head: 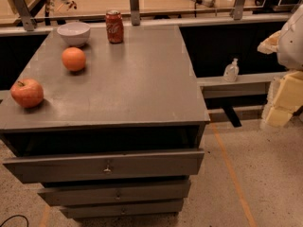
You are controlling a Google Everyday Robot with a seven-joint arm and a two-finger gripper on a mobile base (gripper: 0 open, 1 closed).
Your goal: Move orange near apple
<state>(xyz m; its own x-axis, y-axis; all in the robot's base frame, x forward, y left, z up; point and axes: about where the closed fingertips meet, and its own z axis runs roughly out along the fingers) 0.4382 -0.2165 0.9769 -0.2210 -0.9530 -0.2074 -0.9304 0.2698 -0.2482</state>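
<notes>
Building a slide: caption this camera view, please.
Orange and apple sit apart on a grey cabinet with bowl and can; claw at right edge.

Orange (pixel 74 59) apart from red apple (pixel 27 92)

Hand (pixel 283 104) far right; tabletop (pixel 137 79) between orange (pixel 74 59), apple (pixel 27 92) free.

Orange (pixel 74 59) behind apple (pixel 27 92) (both on cabinet (pixel 142 79)); jaws far right.
</notes>
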